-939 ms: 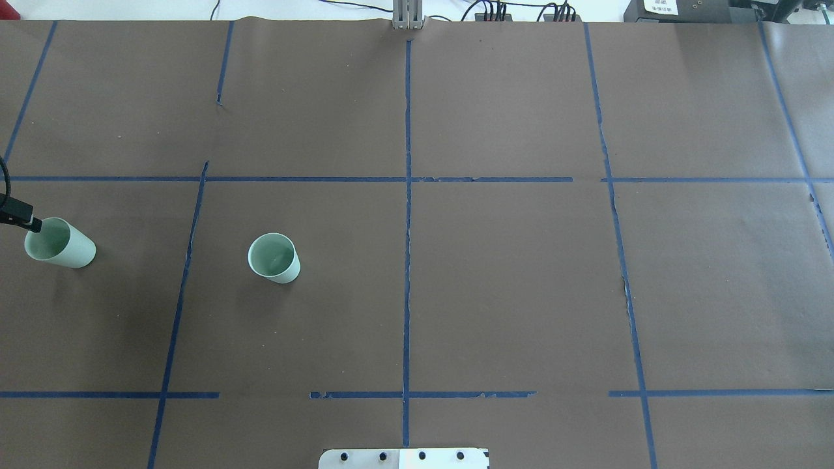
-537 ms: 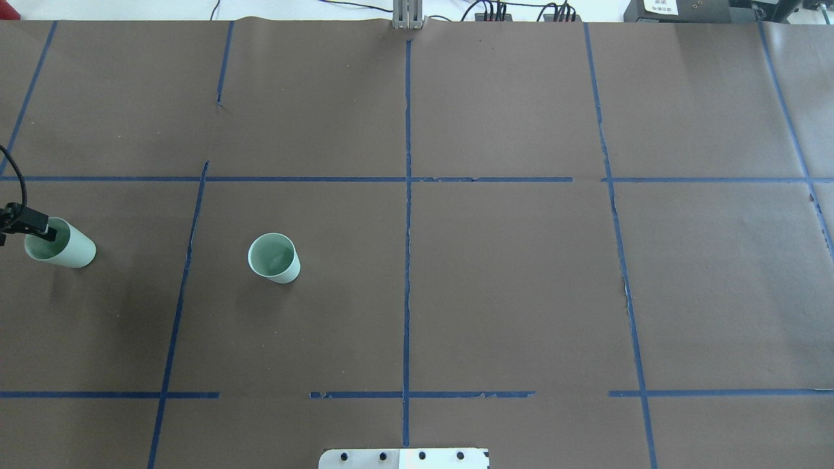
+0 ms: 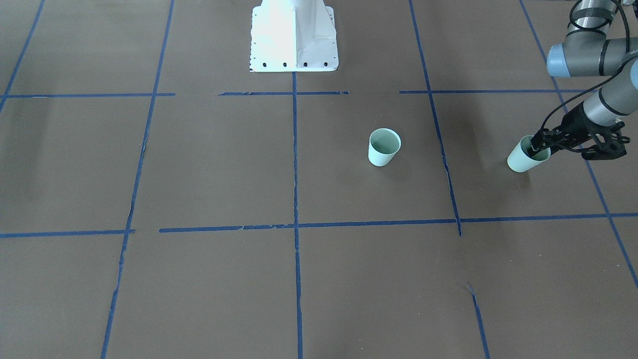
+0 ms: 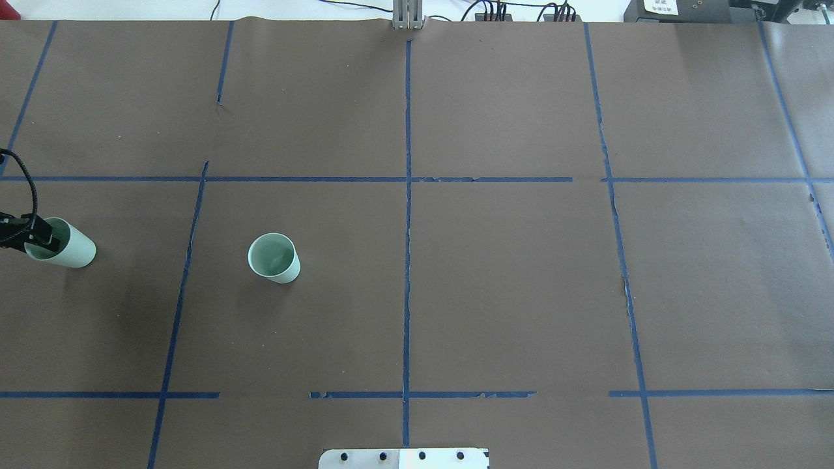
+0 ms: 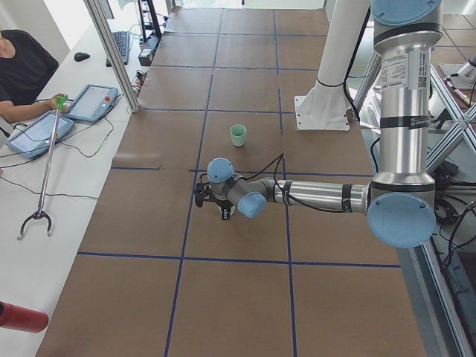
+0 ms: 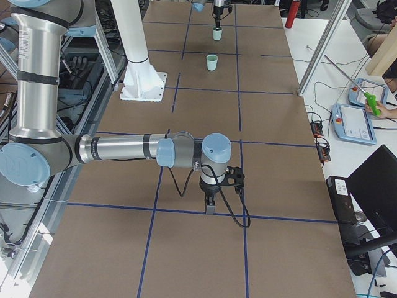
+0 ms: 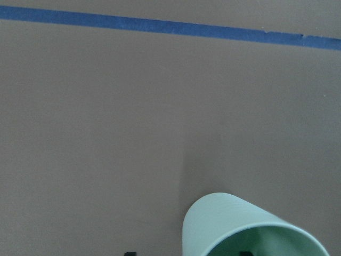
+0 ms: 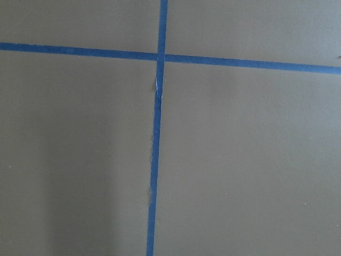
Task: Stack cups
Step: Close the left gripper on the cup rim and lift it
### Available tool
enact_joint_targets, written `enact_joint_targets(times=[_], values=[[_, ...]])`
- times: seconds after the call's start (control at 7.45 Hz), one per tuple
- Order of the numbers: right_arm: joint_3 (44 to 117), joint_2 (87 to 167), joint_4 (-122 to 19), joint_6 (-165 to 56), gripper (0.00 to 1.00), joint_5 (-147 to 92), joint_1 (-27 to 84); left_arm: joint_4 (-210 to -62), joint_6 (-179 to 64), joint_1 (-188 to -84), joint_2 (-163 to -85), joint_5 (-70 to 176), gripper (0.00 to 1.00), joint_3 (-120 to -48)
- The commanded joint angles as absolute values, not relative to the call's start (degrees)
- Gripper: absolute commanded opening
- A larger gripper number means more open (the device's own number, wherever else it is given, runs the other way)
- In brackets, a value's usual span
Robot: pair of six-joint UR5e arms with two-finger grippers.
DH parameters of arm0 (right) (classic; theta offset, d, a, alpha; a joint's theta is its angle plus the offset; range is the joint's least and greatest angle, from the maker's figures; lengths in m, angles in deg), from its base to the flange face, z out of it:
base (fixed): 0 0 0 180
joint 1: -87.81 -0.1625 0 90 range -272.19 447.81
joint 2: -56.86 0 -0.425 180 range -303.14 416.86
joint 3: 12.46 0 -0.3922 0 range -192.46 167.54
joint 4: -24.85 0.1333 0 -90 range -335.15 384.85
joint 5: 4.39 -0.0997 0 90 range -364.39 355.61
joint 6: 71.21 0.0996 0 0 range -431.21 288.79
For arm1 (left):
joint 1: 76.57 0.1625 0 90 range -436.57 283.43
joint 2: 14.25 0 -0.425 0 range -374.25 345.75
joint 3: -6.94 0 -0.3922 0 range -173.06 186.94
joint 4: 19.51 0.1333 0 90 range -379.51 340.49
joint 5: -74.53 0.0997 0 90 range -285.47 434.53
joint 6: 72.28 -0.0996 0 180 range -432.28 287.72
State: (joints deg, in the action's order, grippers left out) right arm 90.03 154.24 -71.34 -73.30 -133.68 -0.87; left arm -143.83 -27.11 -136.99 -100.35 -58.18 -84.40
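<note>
Left gripper has dropped over the outer cup rim, jaws apart astride its wall. Grasp looks imminent; stacking not begun.

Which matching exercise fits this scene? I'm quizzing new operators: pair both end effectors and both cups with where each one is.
1 left end effector
2 right end effector
3 centre cup
4 edge cup

A stands alone, untouched
B far from both cups, by blue tape
C straddling a cup's rim
D has a finger inside it

Pairs: 1-C, 2-B, 3-A, 4-D
</note>
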Motion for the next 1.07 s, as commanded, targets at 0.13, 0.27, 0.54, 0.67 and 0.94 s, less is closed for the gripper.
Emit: enact_joint_targets(times=[0.13,0.27,0.54,0.67,0.94], values=[[90.0,154.2,-71.3,-73.3,1.00,-133.7,-0.9,-143.6,-22.3,-137.6,-99.9,-58.2,0.00,-88.0],[90.0,154.2,-71.3,-73.3,1.00,-133.7,-0.9,-142.7,-22.3,-138.2,-97.9,-58.9,0.00,-92.6],[90.0,154.2,-71.4,-73.3,1.00,-133.7,-0.9,-128.1,-22.4,-139.1,-96.7,-58.9,0.00,-105.2],[90.0,154.2,-71.3,-73.3,1.00,-133.7,-0.9,-122.9,-22.4,-140.6,-97.7,-58.9,0.00,-108.5],[90.0,154.2,-71.3,-73.3,1.00,-133.7,-0.9,-115.9,-14.1,-140.2,-104.0,-58.9,0.00,-112.0]])
